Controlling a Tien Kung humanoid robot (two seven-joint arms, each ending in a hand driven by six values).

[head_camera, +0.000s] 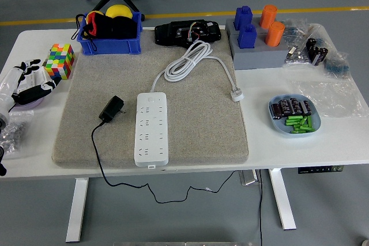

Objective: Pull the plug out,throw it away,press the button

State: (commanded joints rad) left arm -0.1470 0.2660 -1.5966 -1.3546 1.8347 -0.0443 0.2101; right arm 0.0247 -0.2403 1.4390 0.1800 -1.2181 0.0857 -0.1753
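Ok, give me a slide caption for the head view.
Black plug lies unplugged beside the white power strip on the grey mat; left hand open at table's edge.
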